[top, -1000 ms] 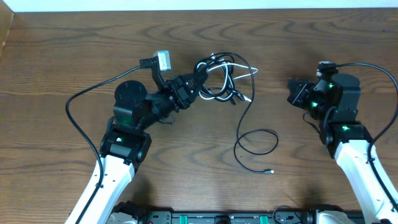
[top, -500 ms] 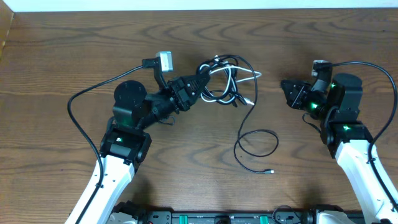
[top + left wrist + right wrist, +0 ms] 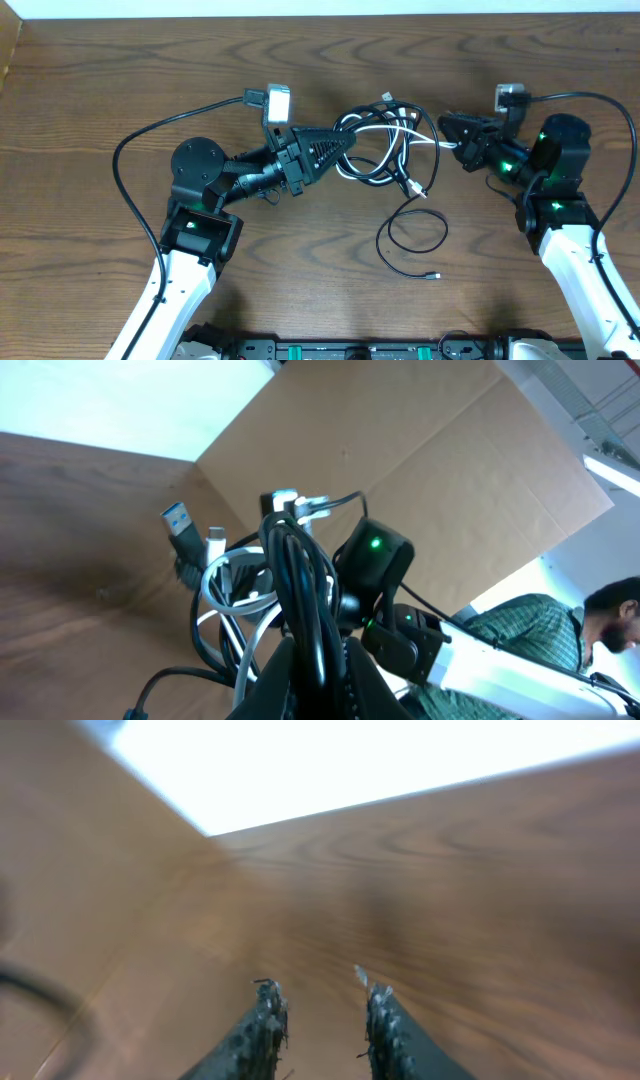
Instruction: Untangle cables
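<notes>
Both arms have closed in since a second ago: the left tool [image 3: 343, 148] stays clenched on the cables [image 3: 388, 152], a tangle toward the far middle of the bench [image 3: 100, 80], while the right tool [image 3: 452, 135], fingers parted and empty, sits just beside it.

The left gripper [image 3: 345, 147] is clamped on the left side of the tangled cables [image 3: 385, 150] (mostly black, one white strand [image 3: 400, 133] running through), far-centre above the wooden table [image 3: 120, 80]. The right gripper [image 3: 447, 140] points at the tangle's right edge. One black cable [image 3: 382, 240] loops nearer, its plug [image 3: 432, 276] lying on the wood.
</notes>
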You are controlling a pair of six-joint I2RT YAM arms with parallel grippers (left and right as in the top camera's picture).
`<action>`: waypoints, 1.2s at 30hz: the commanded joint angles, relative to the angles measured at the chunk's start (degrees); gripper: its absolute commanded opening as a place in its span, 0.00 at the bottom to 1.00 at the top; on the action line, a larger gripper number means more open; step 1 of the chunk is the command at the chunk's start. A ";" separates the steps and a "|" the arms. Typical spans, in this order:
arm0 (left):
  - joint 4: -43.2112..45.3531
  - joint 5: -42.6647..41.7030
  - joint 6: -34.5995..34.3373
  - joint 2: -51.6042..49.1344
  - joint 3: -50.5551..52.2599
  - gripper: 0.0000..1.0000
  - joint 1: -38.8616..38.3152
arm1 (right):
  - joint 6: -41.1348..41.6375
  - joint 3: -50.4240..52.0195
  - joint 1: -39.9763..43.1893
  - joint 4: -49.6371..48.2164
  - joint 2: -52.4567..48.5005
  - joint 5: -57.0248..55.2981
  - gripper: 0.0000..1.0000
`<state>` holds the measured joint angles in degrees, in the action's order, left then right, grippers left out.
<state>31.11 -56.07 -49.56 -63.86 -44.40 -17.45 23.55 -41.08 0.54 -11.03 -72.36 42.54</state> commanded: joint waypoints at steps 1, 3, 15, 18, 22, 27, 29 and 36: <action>0.72 -2.27 -0.70 0.98 -1.20 0.07 0.07 | -2.40 0.00 0.09 -3.74 -0.13 13.40 0.27; 0.72 -2.45 -0.70 0.98 -1.20 0.08 0.00 | -2.43 0.00 -0.57 -5.01 -0.13 15.91 0.28; 0.74 -1.70 -0.46 0.98 -1.20 0.08 0.09 | -5.42 0.00 -3.89 -4.81 -0.13 19.61 0.27; 0.74 -1.53 -0.48 0.98 -1.20 0.08 0.52 | -5.51 0.00 -3.85 -4.26 -0.13 19.61 0.27; 0.72 -1.53 -0.50 0.98 -1.20 0.08 2.01 | -7.04 0.00 -3.85 -2.75 -0.13 19.58 0.28; 0.72 -1.57 -0.52 0.98 -1.20 0.07 3.04 | -7.67 0.00 -3.85 -2.47 -0.13 20.24 0.28; 0.70 -1.88 -0.55 0.98 -1.20 0.07 2.91 | -7.76 0.00 -3.87 -2.51 -0.13 20.44 0.28; 0.68 -2.23 -0.50 0.94 -1.20 0.08 0.17 | -7.74 0.00 -3.98 -3.34 -0.13 20.41 0.29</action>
<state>31.14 -57.34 -49.71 -63.86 -44.40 -15.99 17.08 -41.08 -2.87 -14.09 -72.38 62.00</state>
